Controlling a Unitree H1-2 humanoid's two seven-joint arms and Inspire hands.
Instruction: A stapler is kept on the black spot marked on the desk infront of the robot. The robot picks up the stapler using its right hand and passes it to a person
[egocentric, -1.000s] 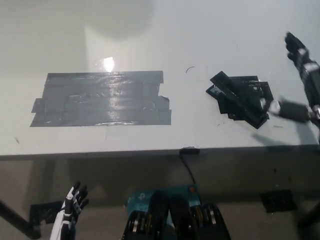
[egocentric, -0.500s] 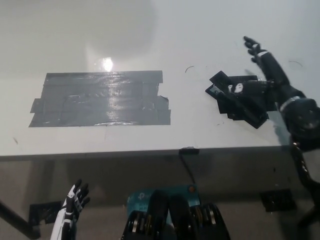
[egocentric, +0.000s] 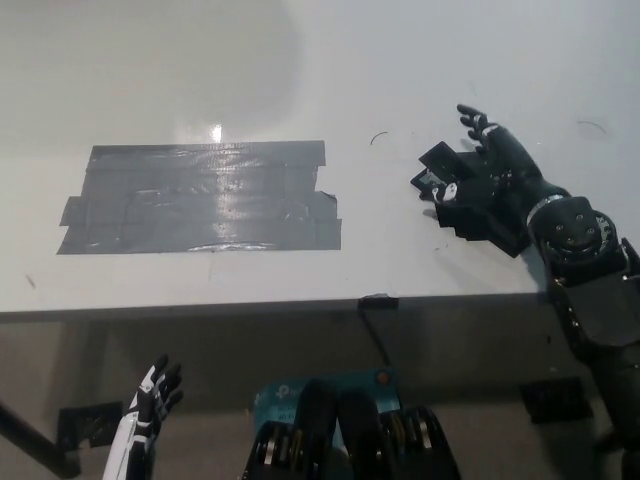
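Two dark patches break up the smooth, glossy white desk top (egocentric: 400, 60). The larger is a wide rectangle of grey-black tape strips (egocentric: 200, 197), laid side by side with ragged, uneven ends; its surface is slightly wrinkled and shiny, catching a bright glare spot near its upper edge. The smaller is a black taped spot (egocentric: 500, 232) over toward the right side of the desk, built of overlapping angular pieces with jagged corners.

On that black spot lies the black stapler (egocentric: 436, 166), a long blocky shape set at a slant, its upper-left end jutting clear of the hand above it. Dark on dark, its outline is hard to separate from the tape beneath.

No container shows anywhere on the desk.

Over the stapler sits the robot's black right hand (egocentric: 490, 172), reaching in from the right on a jointed black arm with a round metal-ringed wrist. Its fingers (egocentric: 472, 120) are spread and point away from the robot, and a pale-tipped thumb hangs by the stapler's left end. The hand is open and lies against or just above the stapler; no closed grasp is visible.

Below the desk's front edge, at the lower left, the white left hand (egocentric: 148, 400) hangs idle, fingers loosely apart and holding nothing.
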